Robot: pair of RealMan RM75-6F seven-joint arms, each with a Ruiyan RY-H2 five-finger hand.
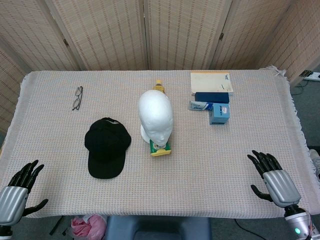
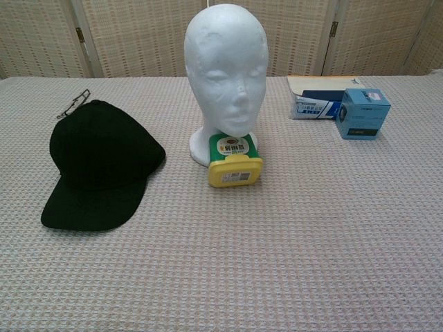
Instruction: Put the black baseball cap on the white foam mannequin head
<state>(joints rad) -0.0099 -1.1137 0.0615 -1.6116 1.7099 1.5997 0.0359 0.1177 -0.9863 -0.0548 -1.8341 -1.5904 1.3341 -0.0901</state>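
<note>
Nothing done yet. Black baseball cap [image 1: 106, 146] lay flat on the table [image 1: 210, 160], at nine o'clock of the white foam mannequin head [image 1: 156, 117], near but apart, brim toward the robot. Head stood bare and upright. Left hand [image 1: 19, 190] and right hand [image 1: 272, 177] rested at the near edge, fingers spread, holding nothing. Left to do: grasp, lift, seat the cap. Label on the green-and-yellow container [image 2: 234, 160] and on the blue box [image 2: 363, 114] too small to read.

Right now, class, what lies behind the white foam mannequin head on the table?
Behind the mannequin head, the head view shows a yellow cap sticking out. Whatever it belongs to is hidden by the head. In the chest view nothing behind it is visible.
</note>
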